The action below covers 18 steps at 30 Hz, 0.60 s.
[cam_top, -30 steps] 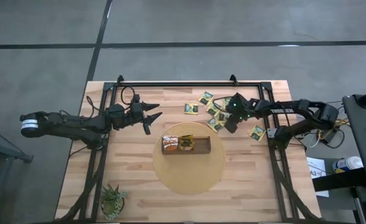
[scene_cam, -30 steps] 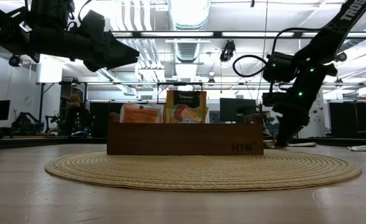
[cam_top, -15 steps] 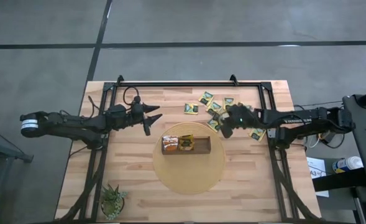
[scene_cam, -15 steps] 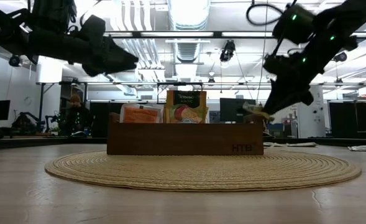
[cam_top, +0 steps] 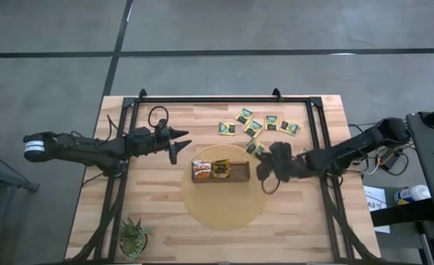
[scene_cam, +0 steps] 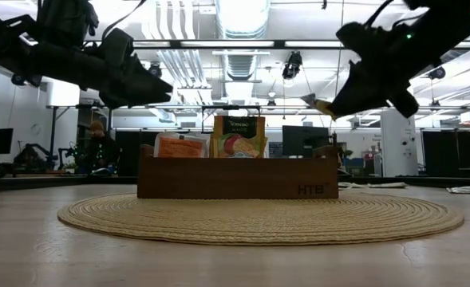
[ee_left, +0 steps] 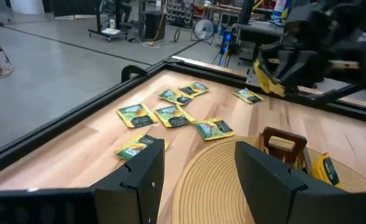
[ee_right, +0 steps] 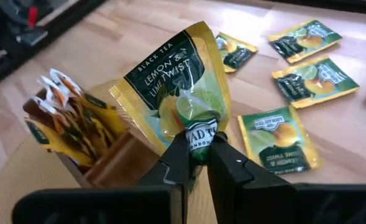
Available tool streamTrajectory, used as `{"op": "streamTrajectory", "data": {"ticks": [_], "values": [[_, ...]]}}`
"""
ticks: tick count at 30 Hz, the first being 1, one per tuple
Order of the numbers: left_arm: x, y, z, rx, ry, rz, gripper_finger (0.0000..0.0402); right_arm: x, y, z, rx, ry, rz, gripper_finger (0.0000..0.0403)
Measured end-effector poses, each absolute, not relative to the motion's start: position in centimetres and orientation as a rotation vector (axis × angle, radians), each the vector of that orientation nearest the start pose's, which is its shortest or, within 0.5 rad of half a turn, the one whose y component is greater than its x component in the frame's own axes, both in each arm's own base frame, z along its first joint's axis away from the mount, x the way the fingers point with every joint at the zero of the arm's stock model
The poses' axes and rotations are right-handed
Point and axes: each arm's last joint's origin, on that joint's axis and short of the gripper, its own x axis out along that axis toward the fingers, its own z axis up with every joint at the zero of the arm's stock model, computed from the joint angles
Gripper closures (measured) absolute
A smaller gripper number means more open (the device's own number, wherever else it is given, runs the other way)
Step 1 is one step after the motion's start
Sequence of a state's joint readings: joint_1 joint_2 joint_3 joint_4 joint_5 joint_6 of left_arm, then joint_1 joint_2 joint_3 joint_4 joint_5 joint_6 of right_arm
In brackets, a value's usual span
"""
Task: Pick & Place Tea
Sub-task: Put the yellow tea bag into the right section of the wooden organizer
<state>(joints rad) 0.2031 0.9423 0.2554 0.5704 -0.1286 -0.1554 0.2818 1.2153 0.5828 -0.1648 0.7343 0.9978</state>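
Wooden counter [cam_top: 165, 221] planks carry a round woven mat [cam_top: 224, 210] with the dark wooden box [cam_top: 222, 171] at its middle. Beside the box's empty end, the right claw [ee_right: 195, 163] pinches a lemon tea sachet [ee_right: 176, 99] by one edge, well above the mat. Held so thinly, the sachet could swing and catch the box wall. More sachets [cam_top: 264, 125] lie beyond the box. The left claw [cam_top: 178, 140] hovers open on the box's other side.
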Motion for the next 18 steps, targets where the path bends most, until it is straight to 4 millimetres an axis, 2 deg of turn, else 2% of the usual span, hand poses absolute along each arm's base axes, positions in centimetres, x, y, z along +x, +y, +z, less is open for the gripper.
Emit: {"op": "streamTrajectory", "data": {"ticks": [6,11,18], "values": [[18.2,4.1,20.0,-0.157,0.075,0.339,0.0212,24.4,7.4,18.3,0.551,0.316,-0.805,0.0372],[18.2,4.0,20.0,-0.167,0.069,0.334,0.0212,27.3,9.1,17.3,0.566,0.255,-0.870,0.0372],[17.9,3.6,20.0,-0.184,0.093,0.306,0.0212,30.3,11.8,16.1,0.569,0.116,-0.935,0.0372]]}}
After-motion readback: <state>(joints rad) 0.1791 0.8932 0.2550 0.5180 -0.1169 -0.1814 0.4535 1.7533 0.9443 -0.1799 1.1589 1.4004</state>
